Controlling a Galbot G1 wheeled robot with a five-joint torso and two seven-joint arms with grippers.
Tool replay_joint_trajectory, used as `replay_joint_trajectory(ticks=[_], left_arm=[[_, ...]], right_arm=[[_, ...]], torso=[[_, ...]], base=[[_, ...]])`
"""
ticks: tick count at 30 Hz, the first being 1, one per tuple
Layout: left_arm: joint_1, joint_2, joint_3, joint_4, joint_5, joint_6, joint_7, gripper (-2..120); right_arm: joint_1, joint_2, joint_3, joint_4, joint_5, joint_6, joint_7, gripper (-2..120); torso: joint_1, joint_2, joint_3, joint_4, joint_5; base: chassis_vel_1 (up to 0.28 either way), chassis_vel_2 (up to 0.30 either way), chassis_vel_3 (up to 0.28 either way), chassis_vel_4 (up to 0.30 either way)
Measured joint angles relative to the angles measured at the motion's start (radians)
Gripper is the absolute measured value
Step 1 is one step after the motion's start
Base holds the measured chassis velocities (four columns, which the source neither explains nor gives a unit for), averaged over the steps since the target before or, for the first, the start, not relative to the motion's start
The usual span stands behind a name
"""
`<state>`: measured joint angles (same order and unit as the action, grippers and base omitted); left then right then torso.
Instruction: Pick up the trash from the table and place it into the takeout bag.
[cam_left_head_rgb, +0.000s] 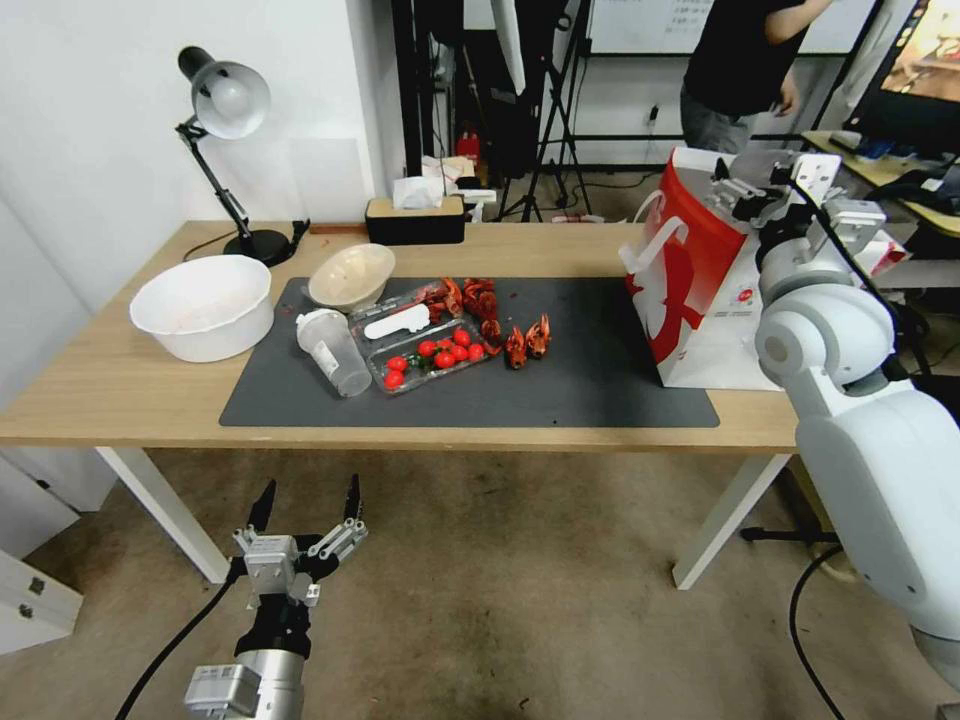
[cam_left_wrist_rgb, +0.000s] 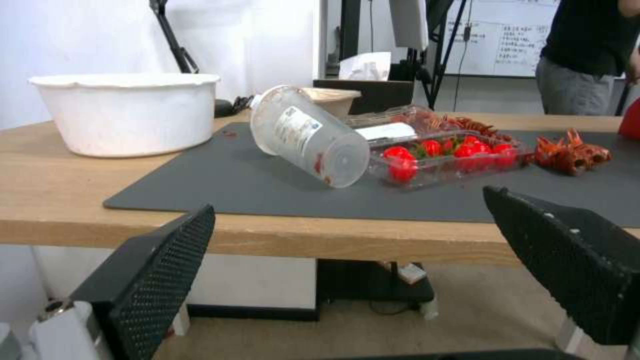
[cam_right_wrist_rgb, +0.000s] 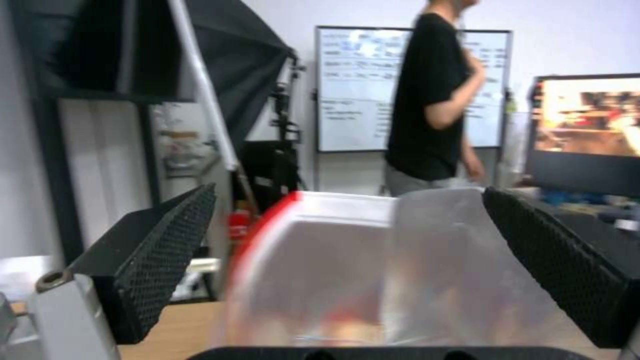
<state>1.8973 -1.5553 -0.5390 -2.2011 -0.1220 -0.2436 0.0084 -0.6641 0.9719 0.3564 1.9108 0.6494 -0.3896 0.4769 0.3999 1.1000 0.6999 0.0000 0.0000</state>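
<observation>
Black mesh-faced fingers of the right tool stand wide apart over the mouth of the takeout bag, which sits upright on the right end of the dark grey mat. A blurred, pale see-through shape lies between them, and I cannot tell whether it is a piece of trash or part of the bag's opening; nothing looks pinched. If this is a drop, the sound way is to keep the tool centred above the opening and clear of the white loop handles, so nothing catches the rim or tips the bag. The left tool hangs out in front of the mat's front edge, off the surface, also fully spread and empty. On the mat's left part the clear plastic bottle lies on its side, with the beige bowl just behind it at the mat's far left corner. Beside the bottle rests a clear tray of cherry tomatoes, with red shells near mid-mat; these crowd any reach. Left of the mat stands the large white bowl.
</observation>
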Motion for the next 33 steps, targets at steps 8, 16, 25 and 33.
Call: replay_joint_trajectory(ticks=[8, 16, 25, 33], left_arm=[[0.005, -0.001, -0.002, -0.001, 0.000, -0.004, 0.000, 100], [0.001, 0.007, -0.011, 0.000, -0.010, -0.009, 0.000, 100], [-0.004, 0.017, -0.015, 0.001, -0.024, -0.011, 0.008, 100], [-0.010, 0.026, -0.015, 0.000, -0.034, -0.012, 0.009, 100]], right_arm=[[-0.147, -0.004, 0.000, 0.176, 0.072, 0.104, -0.109, 100], [-0.389, 0.022, -0.002, 0.300, 0.008, 0.234, -0.164, 100], [-0.713, 0.099, -0.014, 0.318, -0.160, 0.459, -0.193, 100], [-0.912, 0.153, -0.036, 0.211, -0.277, 0.736, -0.214, 100]], torso=[[0.000, 0.000, 0.000, 0.0001, -0.0002], [0.000, 0.000, 0.000, 0.0001, -0.0002], [0.000, 0.000, 0.000, -0.0001, 0.0000], [0.000, 0.000, 0.000, 0.0000, -0.0001]], base=[[0.000, 0.000, 0.000, 0.000], [0.000, 0.000, 0.000, 0.000], [0.000, 0.000, 0.000, 0.000], [0.000, 0.000, 0.000, 0.000]])
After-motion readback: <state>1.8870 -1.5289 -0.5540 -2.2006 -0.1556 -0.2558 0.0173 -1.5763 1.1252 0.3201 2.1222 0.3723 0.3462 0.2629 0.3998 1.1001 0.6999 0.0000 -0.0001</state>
